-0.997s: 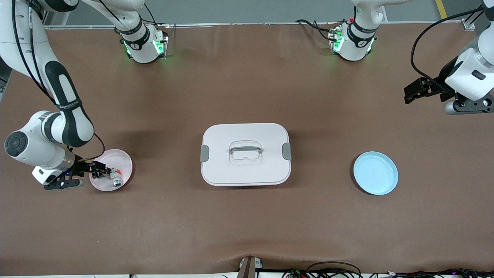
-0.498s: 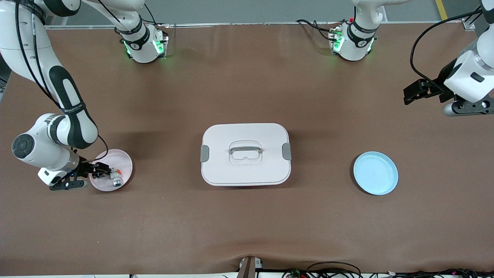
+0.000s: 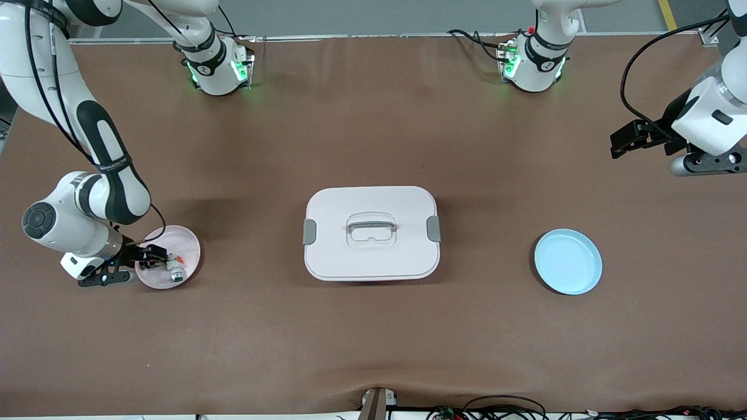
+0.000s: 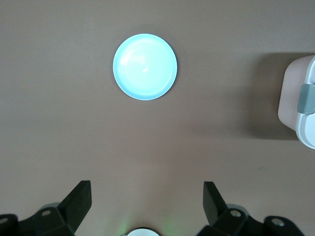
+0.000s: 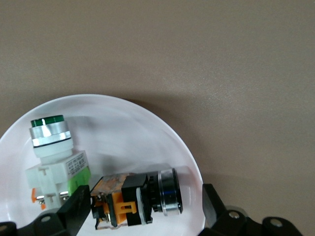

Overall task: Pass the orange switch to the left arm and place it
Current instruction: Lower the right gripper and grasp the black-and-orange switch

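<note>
The orange switch (image 5: 135,199), black with an orange base and a metal ring, lies on its side in the pink plate (image 3: 185,245) toward the right arm's end of the table. My right gripper (image 3: 153,257) is low over that plate and open. In the right wrist view its fingers stand on either side of the switch, the right gripper (image 5: 146,204) not closed on it. The white box (image 3: 371,233) sits mid-table. My left gripper (image 3: 625,140) waits open and empty, high over the left arm's end; the left gripper (image 4: 147,194) holds nothing.
A white part with a green cap (image 5: 53,147) lies in the pink plate (image 5: 123,123) beside the switch. A blue plate (image 3: 568,261) sits toward the left arm's end, the same blue plate (image 4: 145,67) showing in the left wrist view with the box (image 4: 299,101) at the edge.
The right arm has shifted a little, bringing its gripper slightly farther in over the pink plate. The left arm has barely moved.
</note>
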Motion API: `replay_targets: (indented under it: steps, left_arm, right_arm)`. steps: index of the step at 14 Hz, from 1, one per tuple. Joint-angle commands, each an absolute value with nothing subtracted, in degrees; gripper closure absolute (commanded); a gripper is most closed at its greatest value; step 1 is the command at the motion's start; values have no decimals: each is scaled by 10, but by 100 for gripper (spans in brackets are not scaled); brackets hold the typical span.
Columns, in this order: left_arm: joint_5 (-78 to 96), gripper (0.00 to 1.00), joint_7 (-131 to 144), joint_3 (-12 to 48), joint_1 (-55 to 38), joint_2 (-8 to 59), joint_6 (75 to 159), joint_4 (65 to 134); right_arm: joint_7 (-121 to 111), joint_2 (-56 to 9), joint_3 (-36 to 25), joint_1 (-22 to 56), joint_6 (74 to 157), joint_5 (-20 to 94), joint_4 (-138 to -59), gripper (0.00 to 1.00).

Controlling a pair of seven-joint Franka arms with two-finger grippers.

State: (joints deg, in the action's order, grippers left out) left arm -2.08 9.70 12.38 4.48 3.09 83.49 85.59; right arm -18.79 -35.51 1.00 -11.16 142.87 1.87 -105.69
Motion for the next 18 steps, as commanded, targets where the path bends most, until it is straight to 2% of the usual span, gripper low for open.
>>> replay_targets:
  steps: [1,15,18]
  left_arm:
    - [-19,0,93,125,47,30,833,853]
    - [-19,0,93,125,47,30,833,853]
    - [-19,0,93,125,47,30,833,853]
  right_arm:
    - [-195,-358,14,-115,1434,20,-1057,0]
    - [-195,-358,14,-113,1434,20,-1057,1]
    - [-197,-359,14,-114,1434,20,-1057,9]
